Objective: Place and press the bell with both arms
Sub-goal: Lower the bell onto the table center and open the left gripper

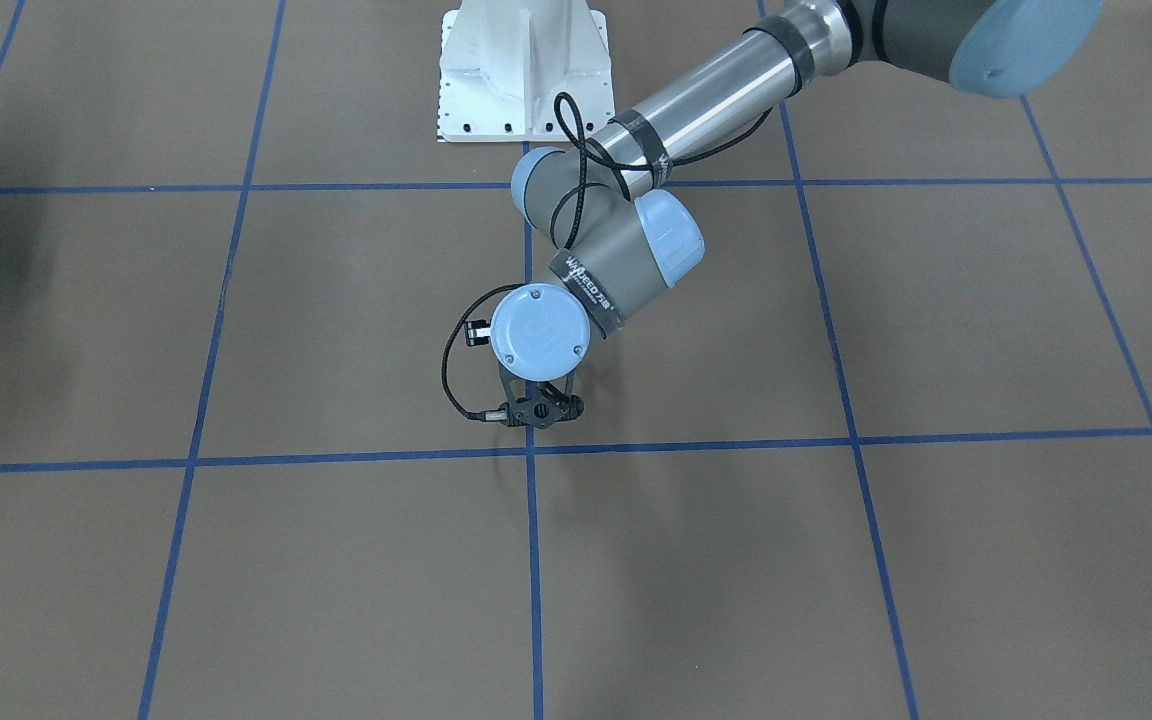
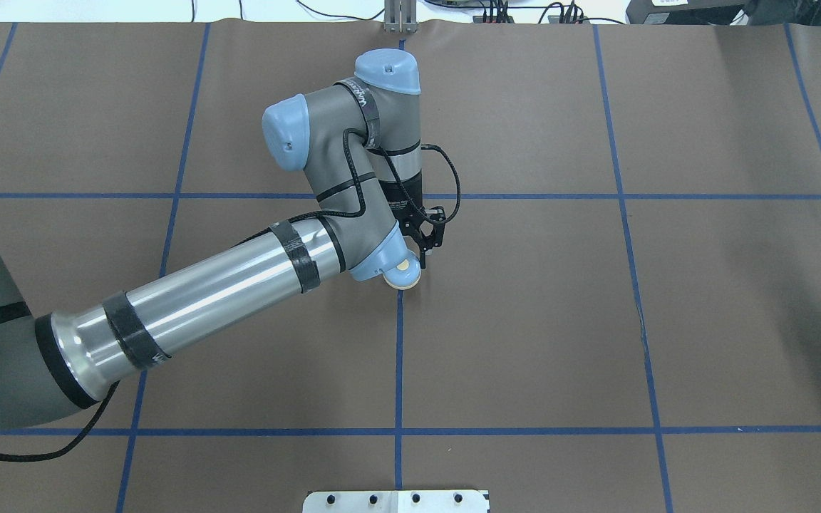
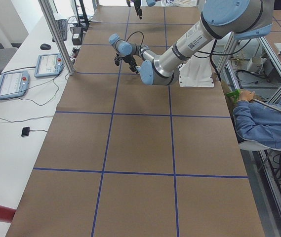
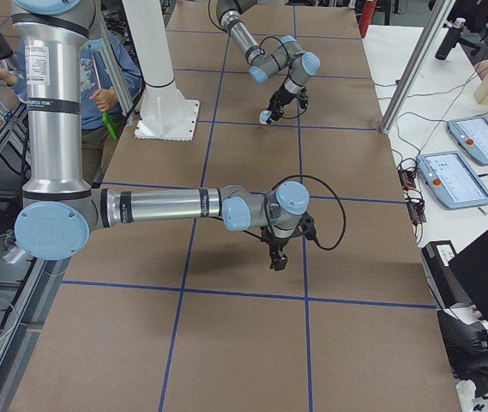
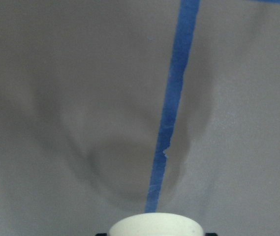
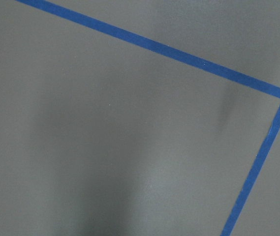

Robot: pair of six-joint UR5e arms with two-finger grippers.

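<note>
Over the middle of the table, by a blue tape line, my left gripper pinches the bell low down; whether it touches the table yet I cannot tell. I judge the placing nearly done, with the release and the press left. My right gripper hangs well apart; spread or pressed together, I cannot tell.

Brown surface crossed by a grid of blue tape lines; white base stands at its edge.
</note>
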